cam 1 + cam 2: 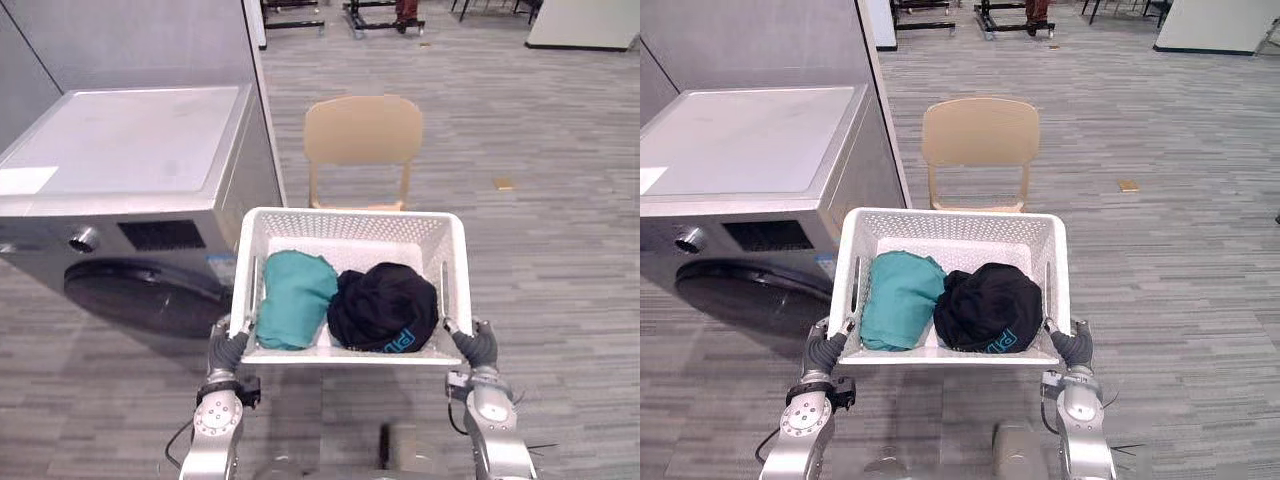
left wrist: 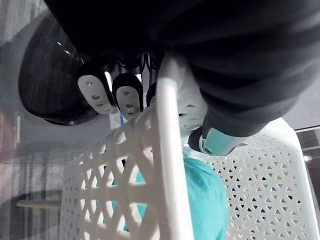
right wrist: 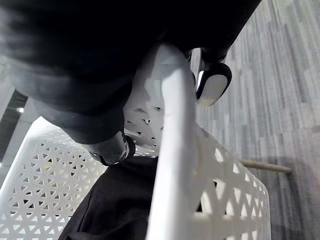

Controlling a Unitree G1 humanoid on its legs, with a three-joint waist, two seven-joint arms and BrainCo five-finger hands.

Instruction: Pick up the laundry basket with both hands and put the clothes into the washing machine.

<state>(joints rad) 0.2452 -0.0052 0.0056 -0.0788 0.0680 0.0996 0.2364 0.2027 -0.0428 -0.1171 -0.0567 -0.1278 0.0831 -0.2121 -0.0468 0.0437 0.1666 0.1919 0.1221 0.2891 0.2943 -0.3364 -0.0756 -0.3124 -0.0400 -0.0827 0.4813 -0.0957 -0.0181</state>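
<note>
I hold a white perforated laundry basket [image 1: 348, 228] up in front of me, level. A teal garment [image 1: 293, 297] lies in its left half and a black garment [image 1: 385, 305] in its right half. My left hand [image 1: 229, 351] is shut on the basket's left rim [image 2: 167, 145], fingers [image 2: 96, 93] outside the wall and thumb [image 2: 216, 141] inside. On the opposite side my right hand [image 1: 478, 347] is shut on the right rim [image 3: 172, 150]. The grey washing machine [image 1: 130, 170] stands to the left, its dark round door [image 1: 140, 295] closed.
A beige chair [image 1: 362, 135] stands just beyond the basket's far edge. A grey wall panel rises behind the washing machine. Grey striped carpet stretches to the right, with a small tan piece [image 1: 503, 184] lying on it. Dark frames on wheels [image 1: 330, 17] stand far back.
</note>
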